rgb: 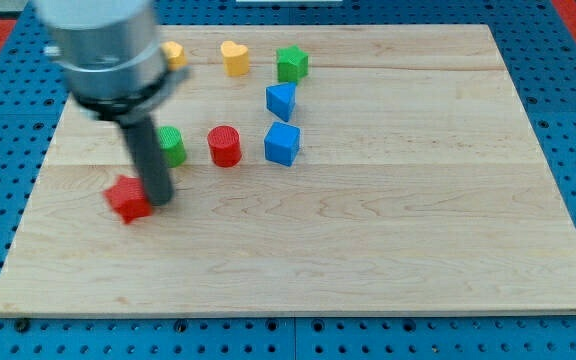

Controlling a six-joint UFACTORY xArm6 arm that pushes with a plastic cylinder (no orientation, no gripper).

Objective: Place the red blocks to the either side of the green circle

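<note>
Camera view shows you my tip (161, 200) touching the right side of a red block (128, 199) of blurred shape, near the table's (418, 220) left edge. No claw shows, so you cannot tell its state. The green circle (172, 146) sits just above my tip, partly behind the rod, with the red cylinder (225, 145) beside it on the right. Toward the top edge sit two blue blocks (281, 143) (281, 100), a green star (291, 63) and a yellow heart (234, 57).
</note>
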